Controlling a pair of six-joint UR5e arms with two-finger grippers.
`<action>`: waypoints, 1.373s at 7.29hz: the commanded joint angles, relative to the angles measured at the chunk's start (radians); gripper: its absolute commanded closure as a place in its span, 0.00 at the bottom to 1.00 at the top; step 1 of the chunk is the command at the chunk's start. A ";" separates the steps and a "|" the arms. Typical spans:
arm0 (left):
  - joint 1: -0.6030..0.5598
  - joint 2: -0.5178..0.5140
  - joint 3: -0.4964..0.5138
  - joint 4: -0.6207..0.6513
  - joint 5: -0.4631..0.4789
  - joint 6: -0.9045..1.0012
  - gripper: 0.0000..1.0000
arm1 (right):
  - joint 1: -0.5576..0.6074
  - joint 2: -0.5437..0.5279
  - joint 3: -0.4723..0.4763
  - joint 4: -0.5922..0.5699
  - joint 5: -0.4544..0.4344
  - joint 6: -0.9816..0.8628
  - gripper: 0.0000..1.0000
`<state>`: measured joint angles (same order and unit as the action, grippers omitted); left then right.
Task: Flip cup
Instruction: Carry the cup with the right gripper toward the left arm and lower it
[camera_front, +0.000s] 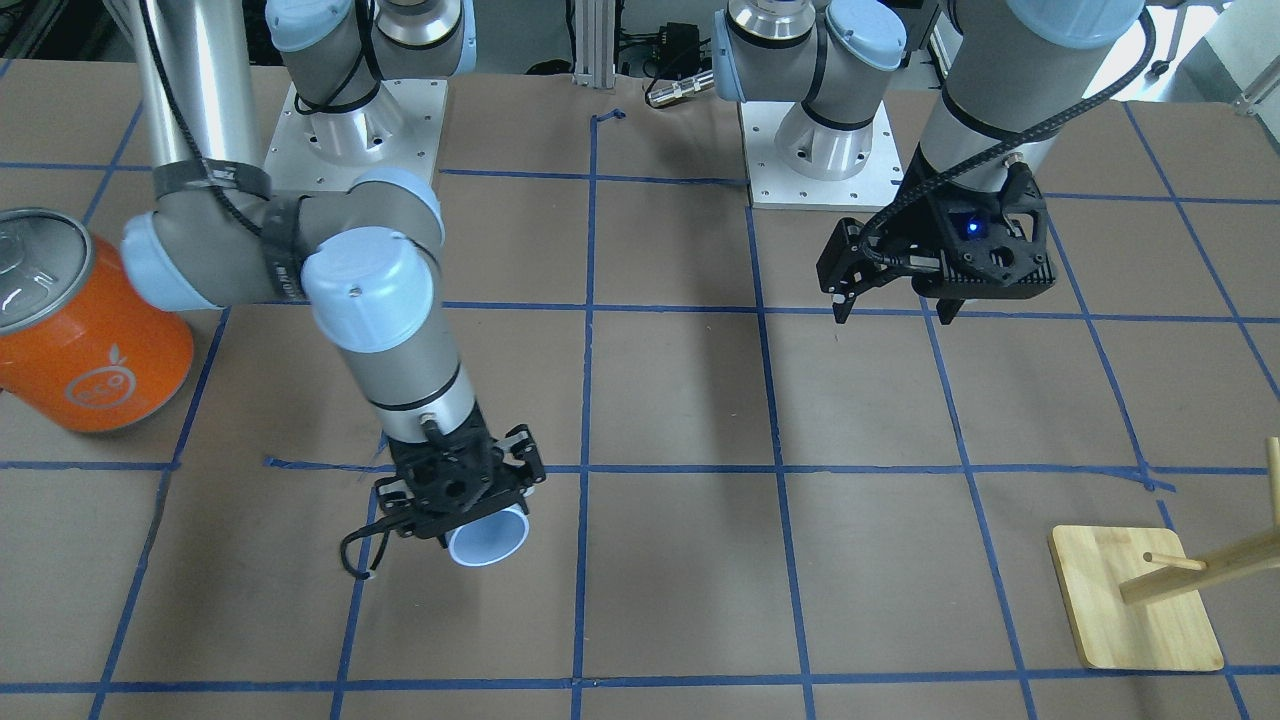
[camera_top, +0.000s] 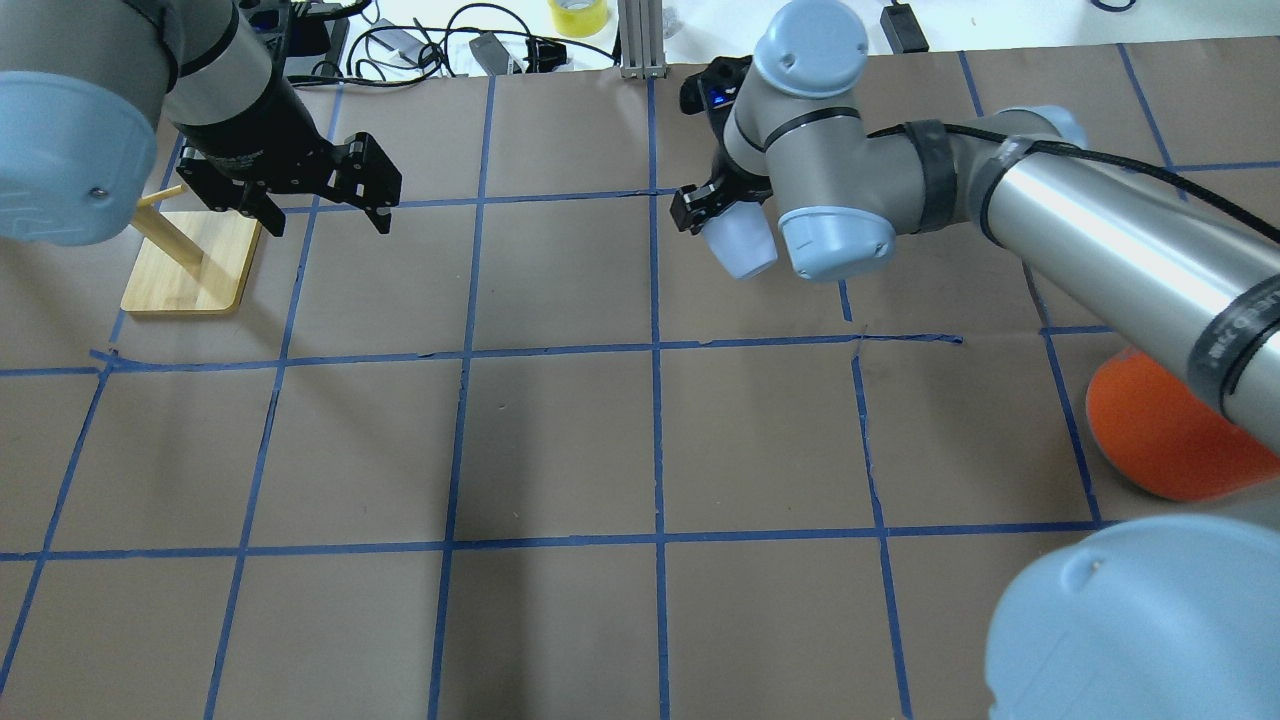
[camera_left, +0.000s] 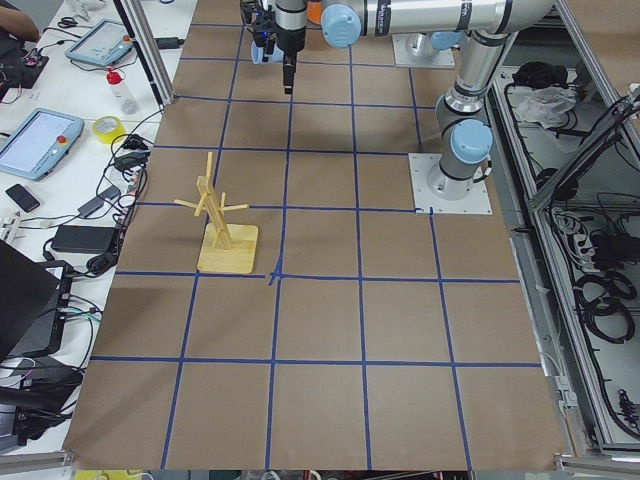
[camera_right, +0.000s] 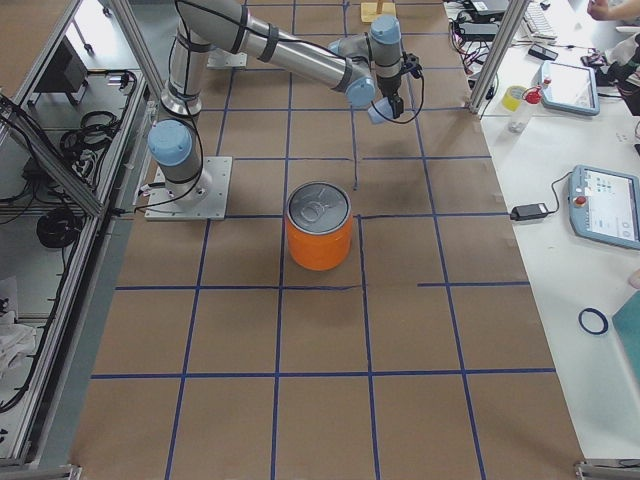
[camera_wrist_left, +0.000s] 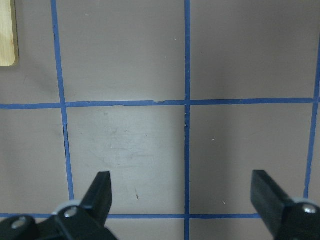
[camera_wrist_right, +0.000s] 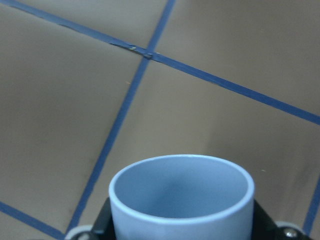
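Silver arms (camera_front: 400, 370) bear pale-blue caps (camera_front: 368, 290); left pincer (camera_front: 892, 314) black.

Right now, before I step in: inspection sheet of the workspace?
Surface: table, brown paper with a blue tape grid.
Job's things: cup, held tilted, mouth toward the operators' side.
Clutter: orange can, upright; wooden rack, upright.
Grippers: right gripper shut on the cup; left gripper open, empty, above the table.
Cables: cable strapped along the right arm; loose loop by its gripper; wires past the far edge.
Surroundings: pendants on the bench; tape roll beyond the table.
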<state>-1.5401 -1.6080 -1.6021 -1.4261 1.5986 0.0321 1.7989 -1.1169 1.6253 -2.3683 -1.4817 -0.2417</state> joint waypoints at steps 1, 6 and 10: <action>0.003 0.002 0.001 0.001 0.001 -0.003 0.00 | 0.114 0.049 0.004 -0.066 -0.024 -0.219 0.96; 0.003 0.014 0.002 -0.001 -0.003 -0.003 0.00 | 0.192 0.140 0.015 -0.172 -0.026 -0.510 0.89; 0.008 -0.006 -0.001 0.015 0.001 0.008 0.00 | 0.200 0.143 0.018 -0.172 -0.025 -0.612 0.78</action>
<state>-1.5348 -1.6105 -1.6017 -1.4217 1.5974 0.0307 1.9978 -0.9753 1.6423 -2.5405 -1.5077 -0.8205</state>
